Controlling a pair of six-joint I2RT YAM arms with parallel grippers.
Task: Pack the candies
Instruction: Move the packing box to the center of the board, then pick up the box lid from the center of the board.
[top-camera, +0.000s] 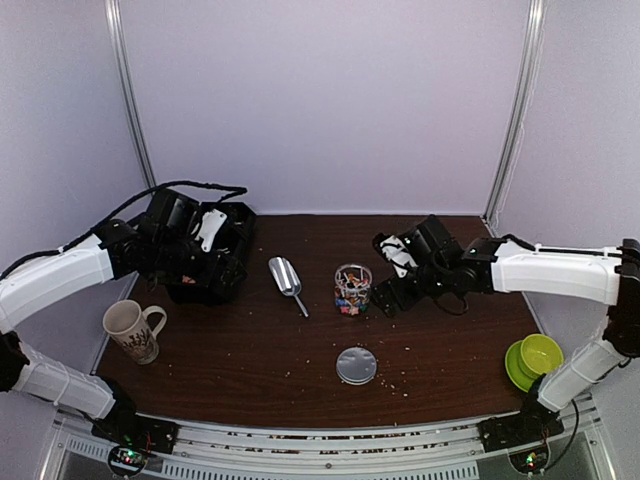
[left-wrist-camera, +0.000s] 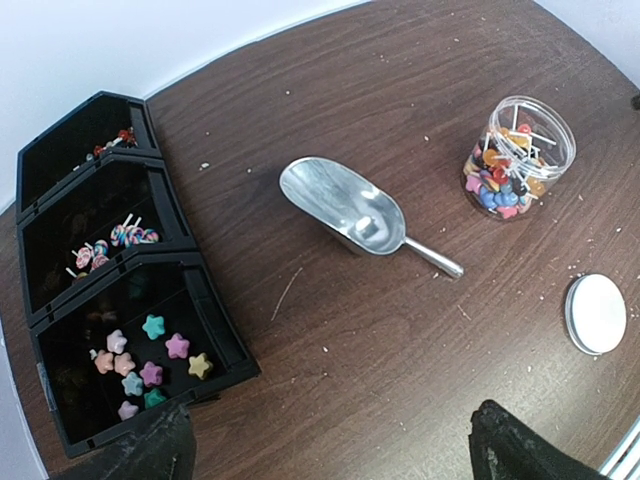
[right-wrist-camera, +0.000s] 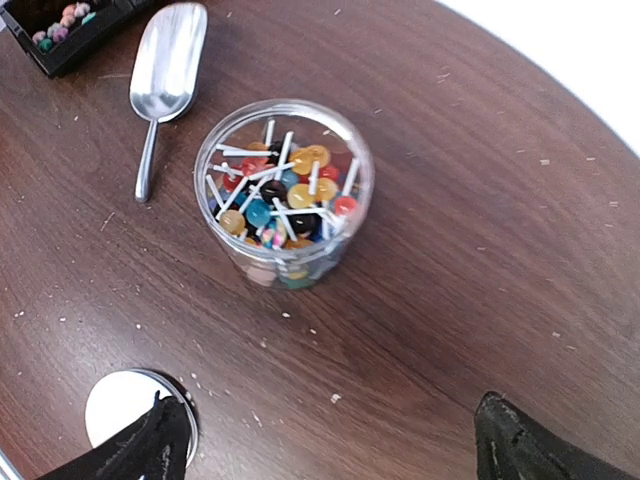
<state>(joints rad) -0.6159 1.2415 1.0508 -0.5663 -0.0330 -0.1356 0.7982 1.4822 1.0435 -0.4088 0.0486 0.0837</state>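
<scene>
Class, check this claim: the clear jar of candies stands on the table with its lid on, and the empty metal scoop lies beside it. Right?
Not quite: the jar of candies is open. Its lid lies flat on the table, apart from the jar, as the top external view shows. The empty scoop does lie beside it.

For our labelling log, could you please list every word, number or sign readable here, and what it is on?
No text can be read.
The mug: dark markings low on its side, too blurred to tell whether they are lettering.
The jar, lid, scoop and tray: no print visible.
</scene>
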